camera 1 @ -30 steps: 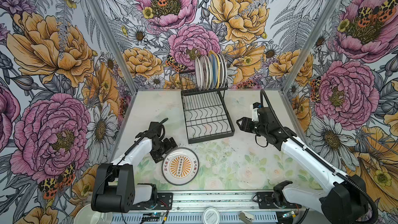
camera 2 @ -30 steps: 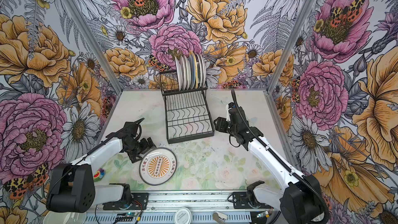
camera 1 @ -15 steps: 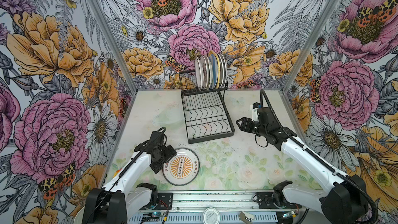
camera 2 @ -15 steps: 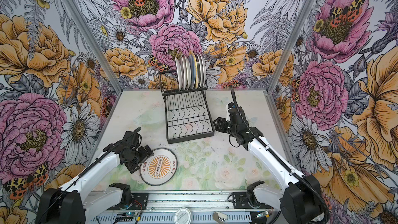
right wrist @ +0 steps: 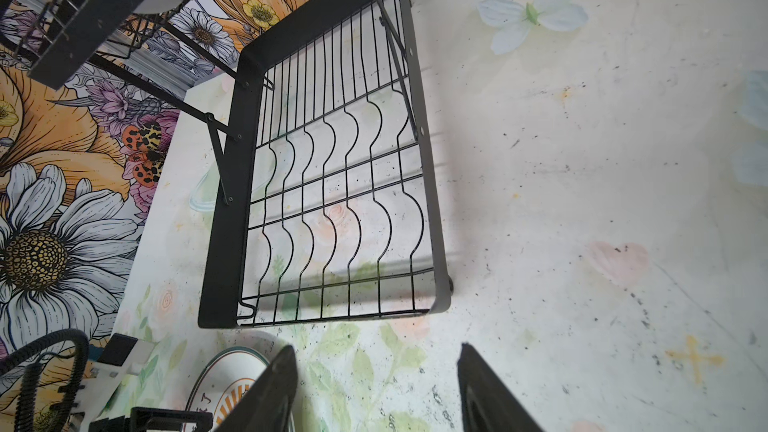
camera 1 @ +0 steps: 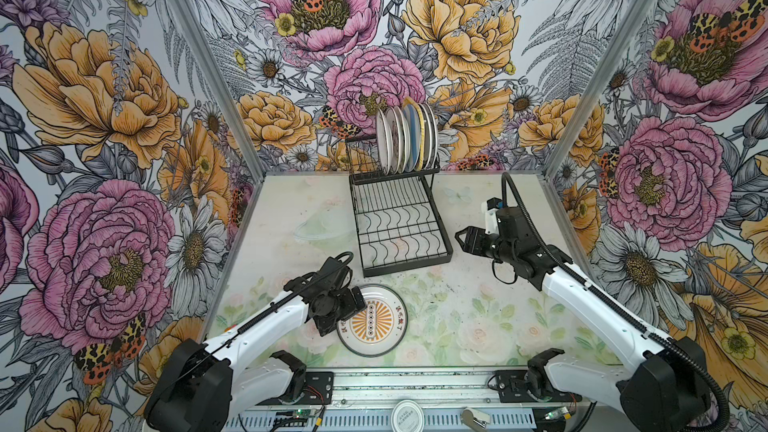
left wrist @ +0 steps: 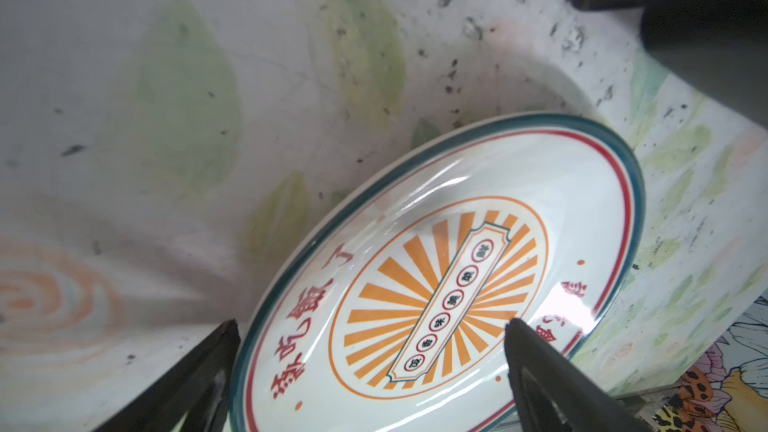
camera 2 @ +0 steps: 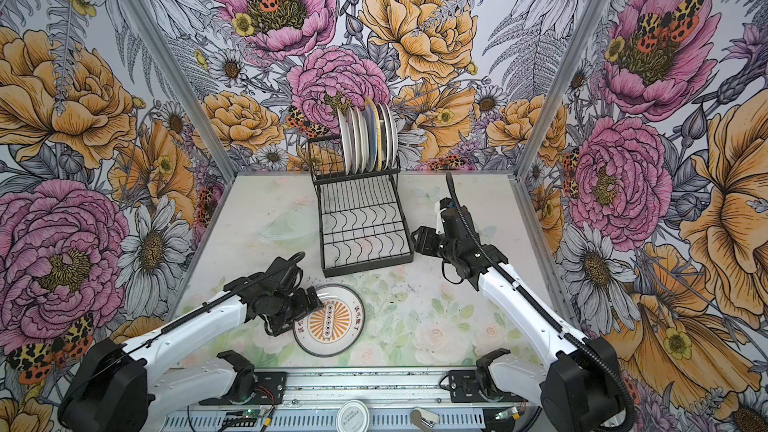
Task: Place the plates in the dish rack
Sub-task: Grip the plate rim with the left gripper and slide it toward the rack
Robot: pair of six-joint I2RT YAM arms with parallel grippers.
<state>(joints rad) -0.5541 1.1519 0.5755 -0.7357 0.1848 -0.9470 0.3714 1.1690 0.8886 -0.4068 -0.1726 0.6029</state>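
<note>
Pickup: left fingers (left wrist: 195, 371) wide, astride 9 o'clock rim of round white orange-sunburst plate (left wrist: 449, 297), flat on worktop (camera 1: 457, 309). Keep sliding plate right, flat on worktop. right fingers (right wrist: 270, 388) half-spread, empty.

The left pincer (left wrist: 368, 332), jaws spread wide, straddles the rim of the round white plate with the orange sunburst (camera 1: 374, 322), which lies flat on the bench (camera 1: 469, 317). One finger is over bare bench outside the rim, the other above the plate's face. Ahead of it the black wire dish rack (camera 1: 407, 268) bars the way, with a narrow strip of bench between. The right pincer (camera 1: 462, 238), jaws apart and empty, hangs just beside the rack's side bar, over bare bench. The rack's lower grid lies open. Upright plates (camera 1: 405, 139) fill the upper tier's half nearer the right pincer, leaving slots free toward the left pincer.
</note>
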